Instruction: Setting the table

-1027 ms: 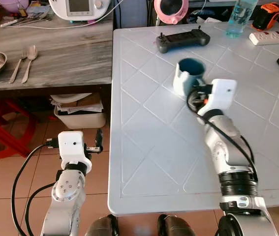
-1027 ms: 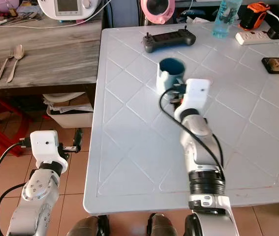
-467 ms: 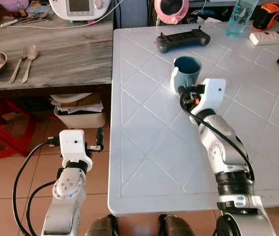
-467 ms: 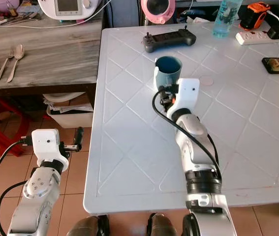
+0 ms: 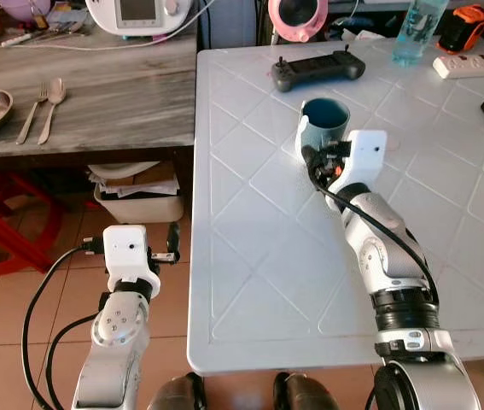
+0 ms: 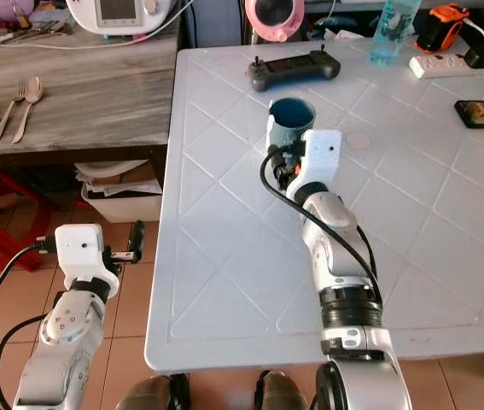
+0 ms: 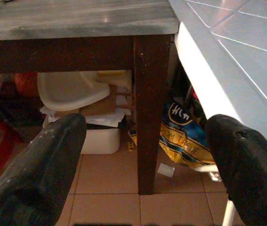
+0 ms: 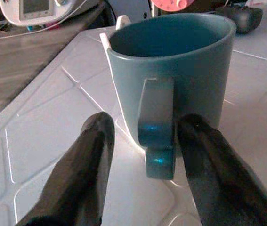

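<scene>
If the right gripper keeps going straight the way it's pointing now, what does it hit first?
The teal mug. Its handle sits between the right gripper's open fingers, so going straight on would likely meet the handle first, then the mug's wall.

Blue-and-yellow bag under the white table: I read "TISSUE" in dark letters, the word before it unclear.
Bag's round white emblem: I could not make it out.
Other text: none I could read.
</scene>
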